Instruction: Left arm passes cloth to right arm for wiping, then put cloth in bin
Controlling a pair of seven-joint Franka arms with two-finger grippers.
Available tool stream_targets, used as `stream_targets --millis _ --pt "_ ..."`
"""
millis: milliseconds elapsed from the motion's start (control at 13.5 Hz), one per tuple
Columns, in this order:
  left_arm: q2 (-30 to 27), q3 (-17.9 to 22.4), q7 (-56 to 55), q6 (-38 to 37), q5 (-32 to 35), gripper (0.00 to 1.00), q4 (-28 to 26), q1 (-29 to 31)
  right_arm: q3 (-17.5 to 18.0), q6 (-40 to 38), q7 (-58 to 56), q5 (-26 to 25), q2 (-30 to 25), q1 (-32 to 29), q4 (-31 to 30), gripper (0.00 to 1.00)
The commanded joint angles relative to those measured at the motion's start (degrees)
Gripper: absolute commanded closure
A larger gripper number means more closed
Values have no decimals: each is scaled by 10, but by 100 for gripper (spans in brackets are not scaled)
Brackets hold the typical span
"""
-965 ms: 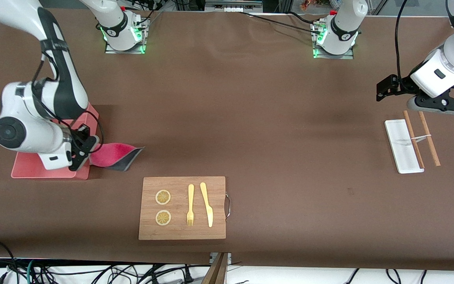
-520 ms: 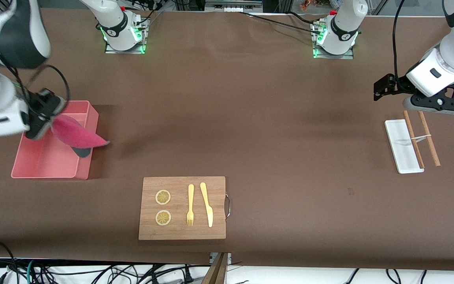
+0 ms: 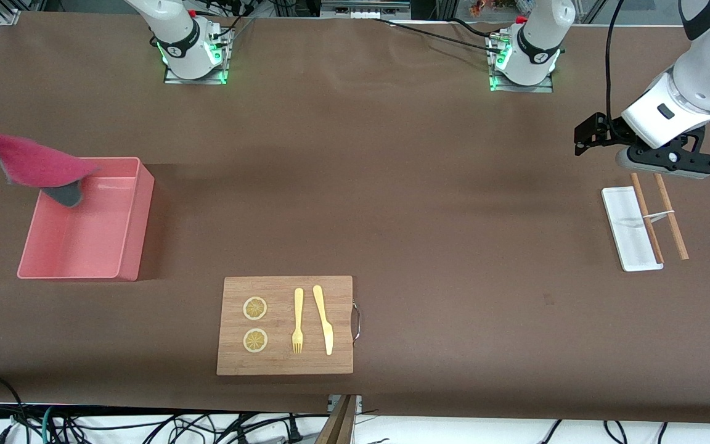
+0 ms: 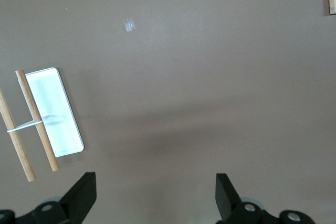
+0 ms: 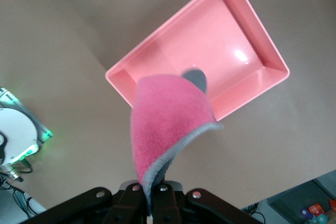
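Cloth [image 5: 169, 116] hangs pinched in right gripper [image 5: 152, 191] above bin [image 5: 239, 35].

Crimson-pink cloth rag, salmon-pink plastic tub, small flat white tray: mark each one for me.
Crimson-pink fabric cloth rag [image 3: 34, 165]: front view, middle of its hanging pink face.
Salmon-pink rectangular plastic tub [image 3: 140, 216]: front view, wall toward the left arm's end of the table.
Small flat white tray [image 3: 625, 229]: front view, bare surface beside the sticks.

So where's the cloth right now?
The cloth hangs from the shut right hand, up in the air over the bin at the right arm's end of the table.
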Motion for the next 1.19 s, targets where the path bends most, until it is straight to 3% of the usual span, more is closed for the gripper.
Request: stream_targets --millis 0,223,297,371,594,817,1114 --pt "-1 2 8 -7 -5 0 6 3 4 58 2 -10 18 -2 -27 100" --pt "-1 2 8 -7 -5 0 6 4 5 97 59 -5 52 -1 -30 100" --pt "-2 3 8 -7 -5 0 6 5 6 112 65 0 60 -2 -38 59" --pt "-2 3 8 -7 -5 0 6 6 6 126 65 35 63 -2 -44 3" --pt "-2 3 8 -7 -5 0 6 6 5 134 65 66 61 -1 -44 0" --pt "-2 3 8 -7 -5 0 6 6 5 133 92 134 40 -1 -42 0" --pt "-2 2 8 -8 -5 0 6 6 44 66 310 135 -11 2 -43 0"
